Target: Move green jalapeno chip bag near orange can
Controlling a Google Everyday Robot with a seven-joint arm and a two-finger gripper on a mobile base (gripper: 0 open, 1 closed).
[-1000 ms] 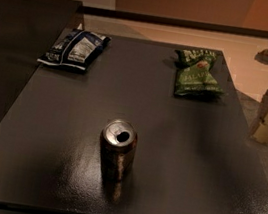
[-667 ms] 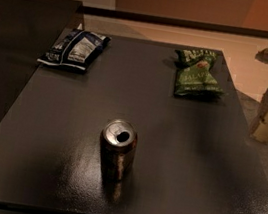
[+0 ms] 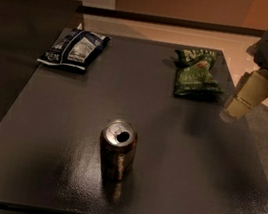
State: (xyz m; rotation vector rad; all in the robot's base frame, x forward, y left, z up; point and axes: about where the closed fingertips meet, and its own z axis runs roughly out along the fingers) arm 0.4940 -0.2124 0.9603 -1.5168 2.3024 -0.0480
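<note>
Our gripper [image 3: 250,94] hangs over the bench's [image 3: 40,155] right edge, apparently empty, though we can't tell how open it is, with the green jalapeno chip bag [image 3: 196,73] just inboard near the far-right corner, lying front-to-back, and the orange can [image 3: 117,149] well apart toward the front edge.

the pincer [image 3: 236,109] has swung in from the right. a second ago it hung out past the desk [image 3: 63,169] edge, over the floor. now its pale tip sits over the desk's right rim, a little higher in view, close beside the green jalapeno chip bag [image 3: 196,73] but clear of it. the arm behind it has come in too.
</note>
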